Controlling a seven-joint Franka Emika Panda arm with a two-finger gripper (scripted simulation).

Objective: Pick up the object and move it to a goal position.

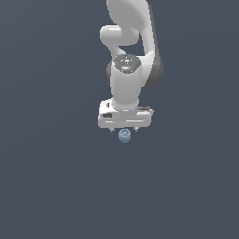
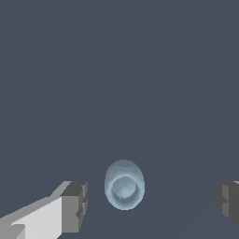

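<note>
The object (image 1: 124, 135) is a tiny pale blue-grey rounded blob with a darker hollow centre. In the exterior view it shows just below the white gripper bar, much narrower than the bar. In the wrist view the object (image 2: 124, 185) lies between the two dark fingertips with clear gaps on both sides. My gripper (image 1: 123, 130) is open and holds nothing; in the wrist view the gripper (image 2: 151, 201) has one fingertip (image 2: 74, 205) on one side of the object and the other at the picture's edge. I cannot tell how high the fingers are above the surface.
The white arm (image 1: 128, 56) rises behind the gripper toward the top of the exterior view. Around it there is only a plain dark grey-blue surface (image 1: 46, 186). No goal marker shows.
</note>
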